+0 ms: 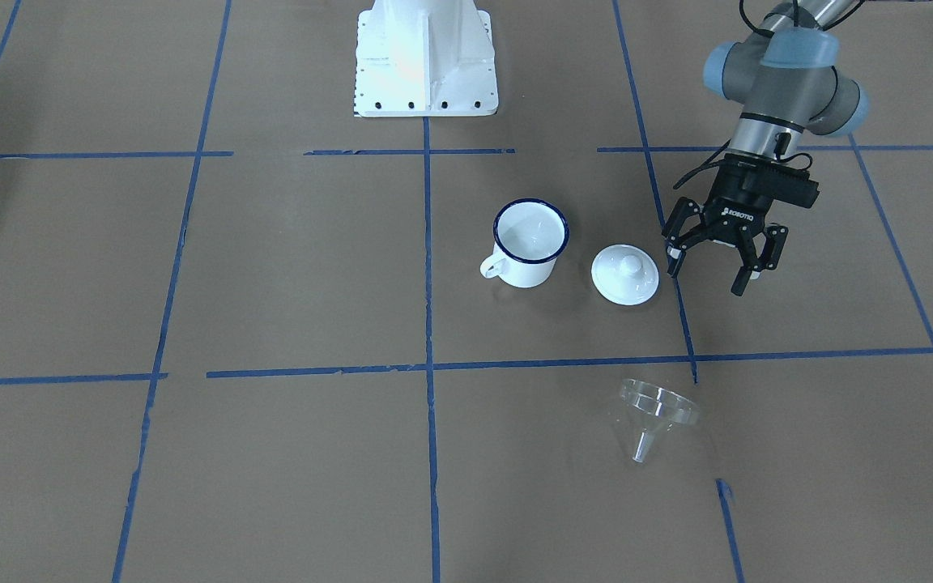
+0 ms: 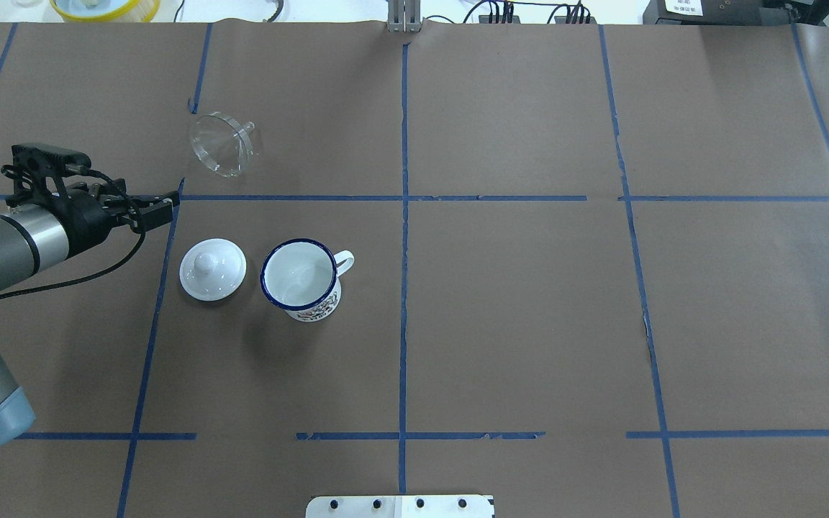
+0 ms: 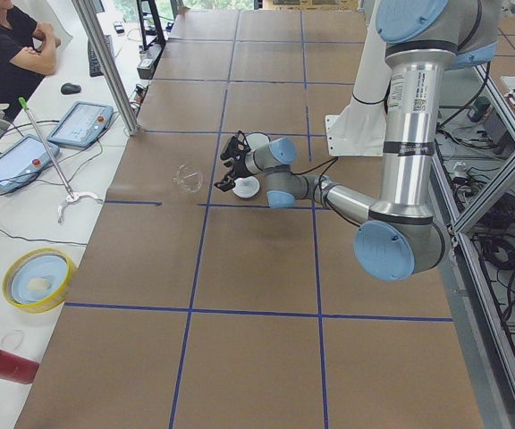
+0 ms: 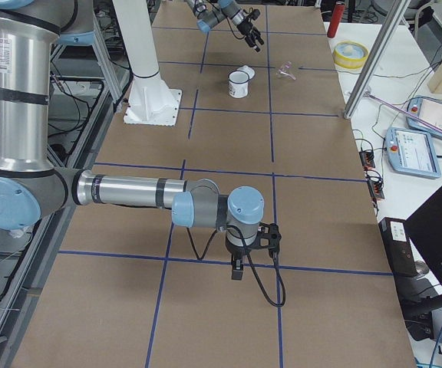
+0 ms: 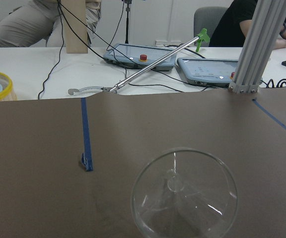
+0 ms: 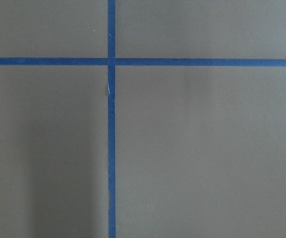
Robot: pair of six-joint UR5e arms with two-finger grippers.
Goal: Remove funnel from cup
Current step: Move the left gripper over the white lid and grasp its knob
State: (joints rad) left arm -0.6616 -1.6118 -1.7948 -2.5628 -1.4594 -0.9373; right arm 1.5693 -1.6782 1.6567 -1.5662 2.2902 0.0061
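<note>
The clear funnel (image 1: 654,414) lies on its side on the brown paper, apart from the cup; it also shows in the overhead view (image 2: 224,144) and close up in the left wrist view (image 5: 185,198). The white enamel cup (image 1: 529,243) with a dark blue rim stands upright and empty (image 2: 301,280). My left gripper (image 1: 709,275) (image 2: 155,210) is open and empty, hovering beside the lid, on the side away from the cup. My right gripper (image 4: 240,270) is far from these things, low over the table; it is open.
A white round knobbed lid (image 1: 625,274) lies next to the cup, on the left gripper's side. The white robot base (image 1: 424,61) stands behind the cup. Blue tape lines cross the paper. Operators and tablets (image 5: 143,54) are beyond the table's far edge.
</note>
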